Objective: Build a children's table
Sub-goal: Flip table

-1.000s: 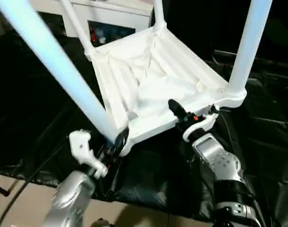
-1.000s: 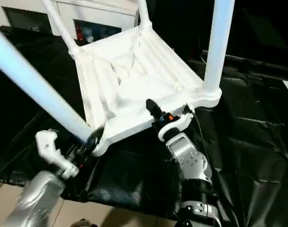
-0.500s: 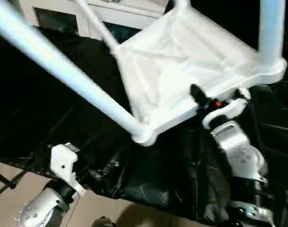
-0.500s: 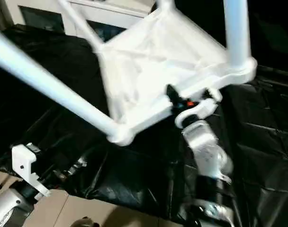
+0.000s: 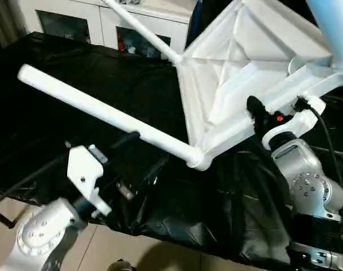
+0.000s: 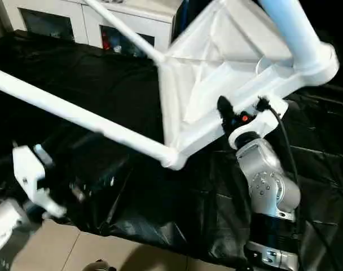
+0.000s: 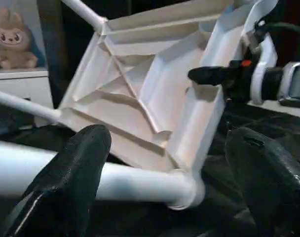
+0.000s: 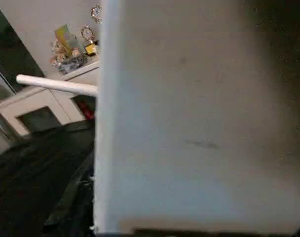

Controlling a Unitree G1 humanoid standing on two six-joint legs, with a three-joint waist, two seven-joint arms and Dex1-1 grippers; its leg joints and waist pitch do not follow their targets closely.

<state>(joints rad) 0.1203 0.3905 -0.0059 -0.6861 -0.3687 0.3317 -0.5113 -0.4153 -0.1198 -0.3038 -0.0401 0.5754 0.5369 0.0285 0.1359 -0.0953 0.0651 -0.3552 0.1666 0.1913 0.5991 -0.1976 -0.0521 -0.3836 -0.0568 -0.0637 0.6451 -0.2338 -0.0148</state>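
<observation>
Three legs I can count on the children's table (image 5: 239, 68), which hangs tilted, ribbed underside facing me, above the black-draped desk (image 5: 75, 73). My right claw (image 5: 256, 110) is clamped on the near rim of its top. My left claw (image 7: 165, 163) is released, fingers (image 7: 76, 173) spread wide, apart from the nearest leg (image 5: 104, 113). A white cabinet (image 5: 98, 17) stands behind, with what seems a plush toy (image 7: 12, 42) on it

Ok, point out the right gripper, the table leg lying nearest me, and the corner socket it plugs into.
right gripper (image 5: 256, 110), left eye view, at its black fingertips on the tabletop rim
table leg (image 5: 98, 107), left eye view, middle of the tube
corner socket (image 5: 198, 161), left eye view, rounded corner
</observation>
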